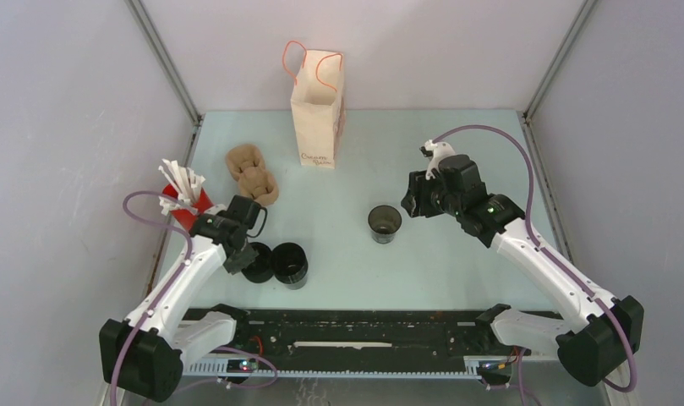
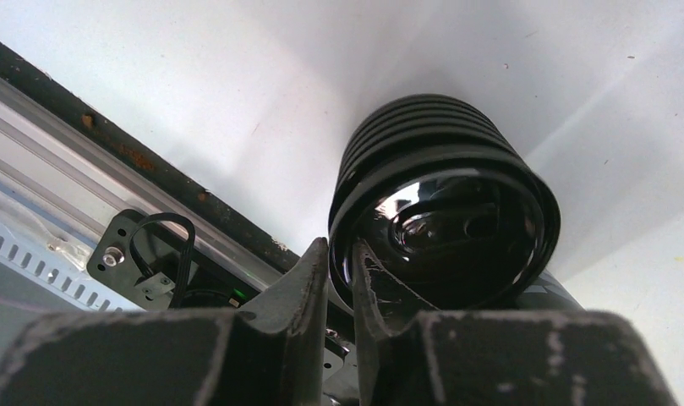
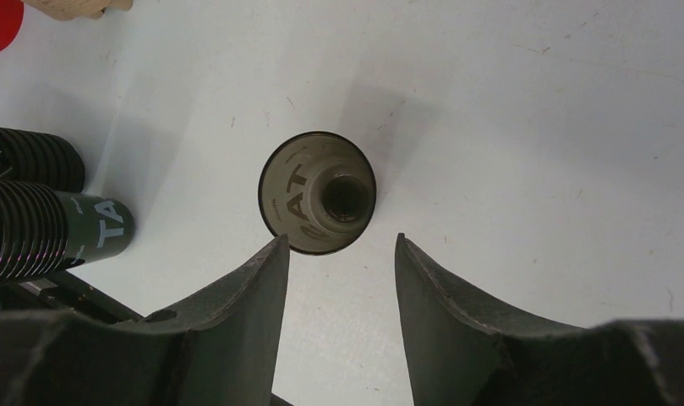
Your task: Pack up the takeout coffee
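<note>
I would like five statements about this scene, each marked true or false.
1. The bag stands upright at the far side. True.
2. The three black cups are all side by side. False: two are at the left, the third is alone in the middle.
3. The right claw is open and holds nothing. True.
4. A cup sits in the carrier. False: it holds none.
5. The red cup holds white sticks. True.
</note>
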